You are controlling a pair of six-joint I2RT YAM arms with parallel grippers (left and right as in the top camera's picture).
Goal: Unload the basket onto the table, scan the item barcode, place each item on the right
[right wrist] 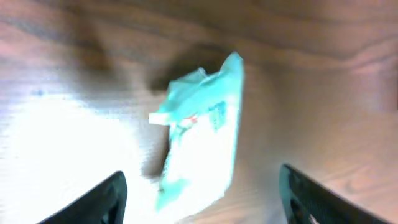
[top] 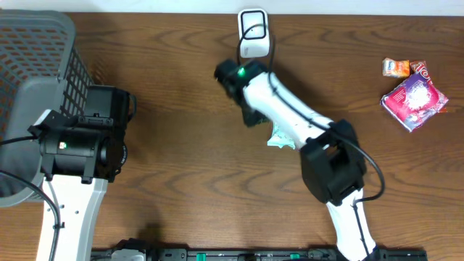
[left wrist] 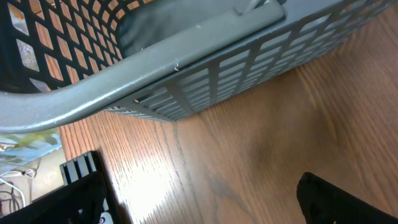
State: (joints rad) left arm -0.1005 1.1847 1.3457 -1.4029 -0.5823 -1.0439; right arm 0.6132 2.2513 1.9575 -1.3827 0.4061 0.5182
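The item, a teal-and-white packet [right wrist: 199, 130], lies on the wooden table between the wide-apart fingers of my right gripper [right wrist: 202, 180] and touches neither of them. From above, only a teal corner of the packet [top: 278, 138] shows beside the right arm, and the right gripper [top: 252, 114] hangs just above it. The white barcode scanner [top: 254, 32] stands at the table's far edge, just beyond that arm. My left gripper [left wrist: 199, 202] is open and holds nothing, high over bare wood next to the basket.
A grey mesh basket [top: 36, 65] fills the far left corner, and its wall [left wrist: 205, 81] is close in front of the left gripper. A pink packet [top: 415, 101] and a small orange one [top: 396, 67] lie at the far right.
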